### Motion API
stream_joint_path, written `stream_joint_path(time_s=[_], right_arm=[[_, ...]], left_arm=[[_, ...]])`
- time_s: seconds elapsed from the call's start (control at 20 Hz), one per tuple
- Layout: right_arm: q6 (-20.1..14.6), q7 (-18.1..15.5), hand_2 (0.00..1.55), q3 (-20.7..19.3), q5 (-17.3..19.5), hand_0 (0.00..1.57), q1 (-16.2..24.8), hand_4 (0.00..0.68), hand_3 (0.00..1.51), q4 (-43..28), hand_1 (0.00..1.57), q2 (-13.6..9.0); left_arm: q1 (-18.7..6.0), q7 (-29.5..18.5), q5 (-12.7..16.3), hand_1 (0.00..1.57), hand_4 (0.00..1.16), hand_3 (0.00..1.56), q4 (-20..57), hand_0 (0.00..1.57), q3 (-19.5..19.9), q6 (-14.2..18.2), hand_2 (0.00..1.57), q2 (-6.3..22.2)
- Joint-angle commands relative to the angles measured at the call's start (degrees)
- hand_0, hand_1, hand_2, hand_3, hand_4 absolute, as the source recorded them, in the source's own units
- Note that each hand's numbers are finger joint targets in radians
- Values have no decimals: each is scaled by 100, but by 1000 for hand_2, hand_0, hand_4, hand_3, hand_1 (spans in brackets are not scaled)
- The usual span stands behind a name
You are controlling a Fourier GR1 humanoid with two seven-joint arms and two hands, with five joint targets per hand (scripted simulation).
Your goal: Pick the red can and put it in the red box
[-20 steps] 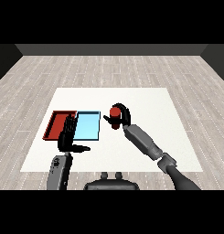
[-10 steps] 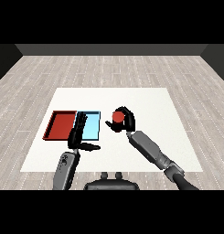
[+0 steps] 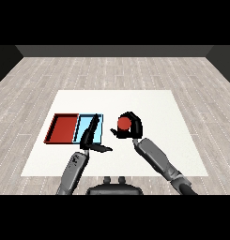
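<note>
The red can [image 3: 123,123] is held above the white table, just right of the trays, with my right hand [image 3: 132,127] curled round it. The red tray [image 3: 62,128] lies at the left, and the light blue tray [image 3: 99,123] sits directly beside it on its right. My left hand [image 3: 90,136] hovers over the light blue tray's near part, fingers straight and thumb pointing right, holding nothing.
The white table [image 3: 158,108] spreads around both trays, with a grey wood floor beyond its edges. My two forearms come in from the lower corners.
My left hand has shifted right, from over the red tray to over the light blue tray. The right hand with the can has moved slightly nearer and right.
</note>
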Motion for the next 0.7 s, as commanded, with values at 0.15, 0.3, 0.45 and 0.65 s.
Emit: stream_joint_path(time_s=[0.15, 0.3, 0.45, 0.65], right_arm=[[259, 370, 1435, -273, 624, 1442, 161, 624, 1396, -407, 1442, 122], [295, 424, 1442, -160, 850, 1449, 585, 647, 1397, -795, 1449, 254], [646, 246, 1442, -458, 1217, 1462, 517, 659, 1391, -421, 1462, 666], [710, 71, 1435, -461, 1484, 1462, 725, 653, 1392, -274, 1462, 997]], left_arm=[[-401, -115, 227, 0, 0, 0, 862, 0, -450, 560, 0, -2], [-691, -439, 519, 0, 0, 0, 1430, 0, -512, 654, 0, -2], [-282, -183, 305, 0, 0, 0, 880, 0, -547, 484, 0, -2], [-607, -68, 498, 0, 0, 0, 1180, 0, -444, 385, 0, -2]])
